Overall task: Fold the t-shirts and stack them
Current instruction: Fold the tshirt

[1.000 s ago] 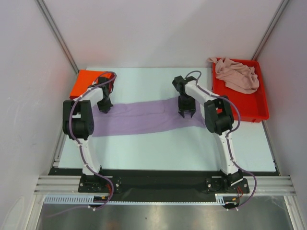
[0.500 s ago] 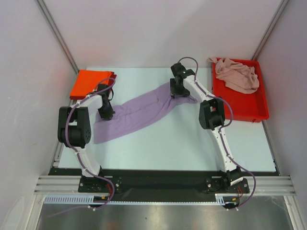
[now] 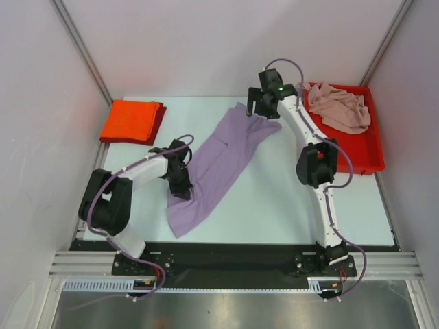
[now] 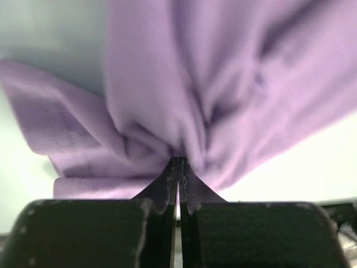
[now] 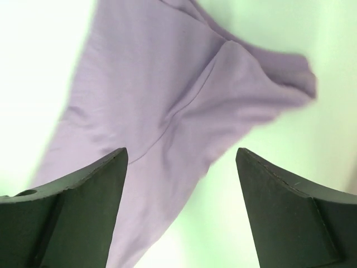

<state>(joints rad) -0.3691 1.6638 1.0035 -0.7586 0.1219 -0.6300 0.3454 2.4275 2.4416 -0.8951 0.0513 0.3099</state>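
Two arms, top view: we see the lavender t-shirt [image 3: 219, 161] lying diagonally across the table [image 3: 274, 205], the orange-red t-shirt [image 3: 130, 120] folded far left, and the pale pink t-shirt [image 3: 339, 106] heaped in the red tray [image 3: 357, 156].
Left wrist: our left gripper [image 4: 177, 164] is pinched tight on bunched lavender cloth.
Right wrist: our right gripper [image 5: 179, 153] gapes wide over the shirt's far end, seemingly holding nothing.
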